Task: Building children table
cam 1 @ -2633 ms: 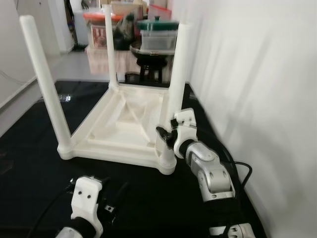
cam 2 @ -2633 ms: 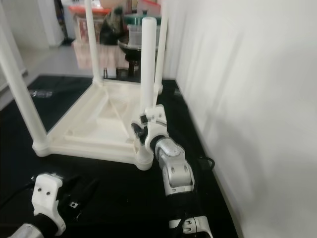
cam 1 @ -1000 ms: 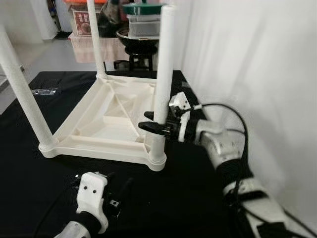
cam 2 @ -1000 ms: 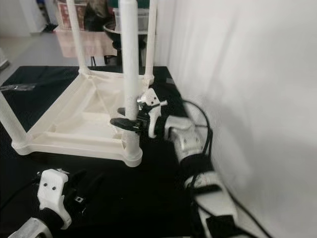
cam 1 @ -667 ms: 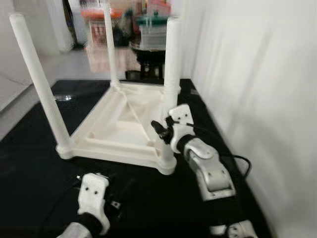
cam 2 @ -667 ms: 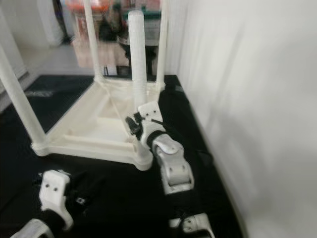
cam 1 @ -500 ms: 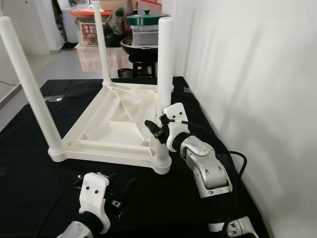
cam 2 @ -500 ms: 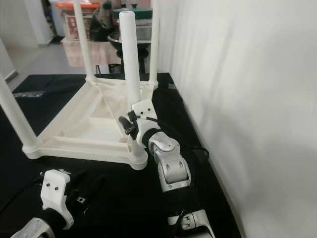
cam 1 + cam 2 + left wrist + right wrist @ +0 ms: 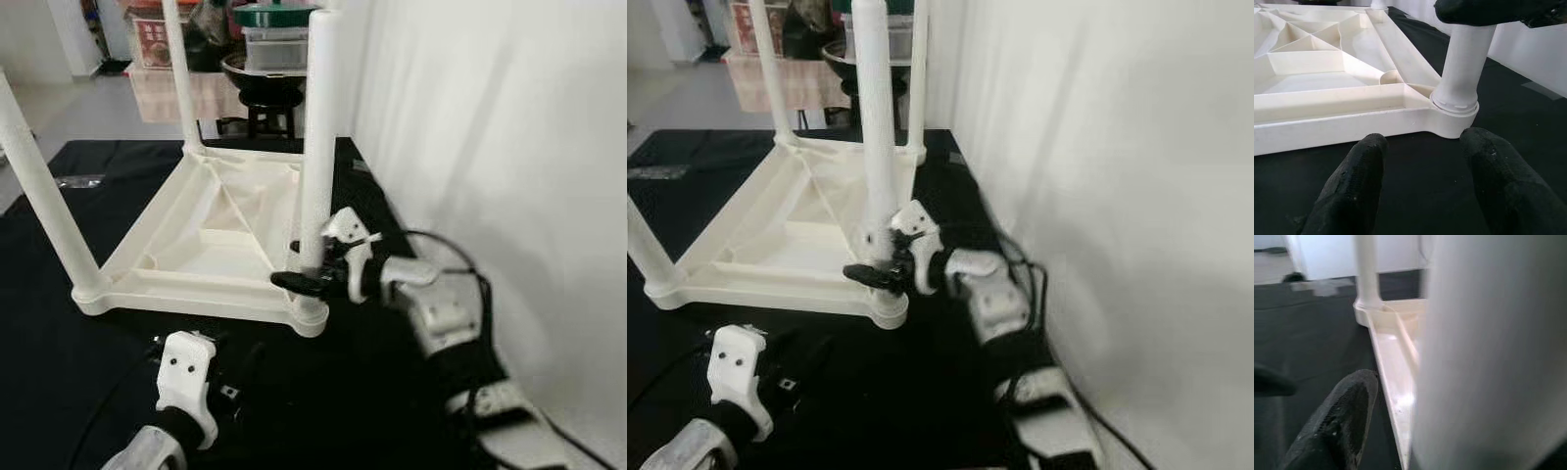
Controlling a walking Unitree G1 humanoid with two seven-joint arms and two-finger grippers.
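Right gripper fingers open around the near-right table leg just above its socket on the upturned white table. Left gripper fingers apart, low over the black mat near that corner.

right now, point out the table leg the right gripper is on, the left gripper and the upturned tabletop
table leg (image 9: 318,147), left eye view, mid shaft
right gripper (image 9: 294,279), left eye view, black fingers at the leg's base
left gripper (image 9: 1425,191), left wrist view, between its open fingers
upturned tabletop (image 9: 186,250), left eye view, ribbed underside
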